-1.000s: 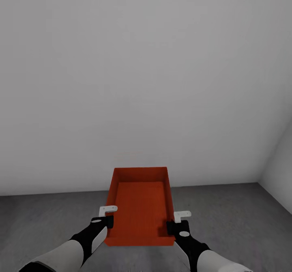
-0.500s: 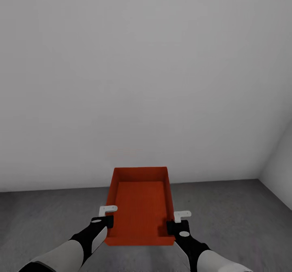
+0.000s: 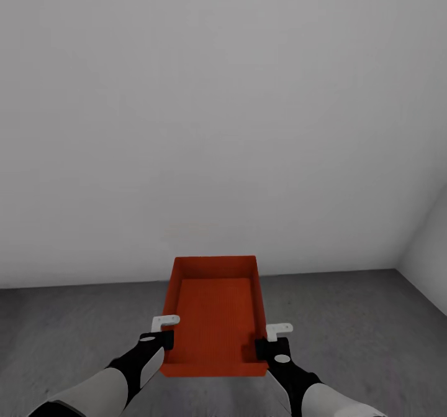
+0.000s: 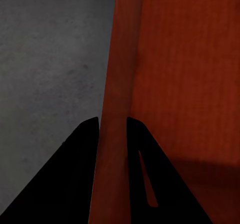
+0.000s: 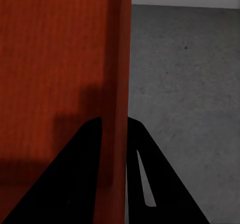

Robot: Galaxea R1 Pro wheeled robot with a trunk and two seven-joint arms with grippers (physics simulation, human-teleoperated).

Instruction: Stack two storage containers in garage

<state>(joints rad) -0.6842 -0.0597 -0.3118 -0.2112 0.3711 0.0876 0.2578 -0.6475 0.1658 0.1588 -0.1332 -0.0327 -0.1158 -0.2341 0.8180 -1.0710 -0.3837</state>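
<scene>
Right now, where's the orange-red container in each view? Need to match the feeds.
Head view: the storage container sits low centre, held between the left pincer and the right pincer.
Left wrist view: its side wall runs between the pincer's dark fingers.
Right wrist view: its wall runs between the fingers.
Shared landmark: the grey speckled floor beside the container.

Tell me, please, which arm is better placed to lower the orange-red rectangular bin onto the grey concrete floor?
Neither alone: the left gripper and right gripper each clamp a side wall of the orange-red bin, so both should lower it together.
</scene>
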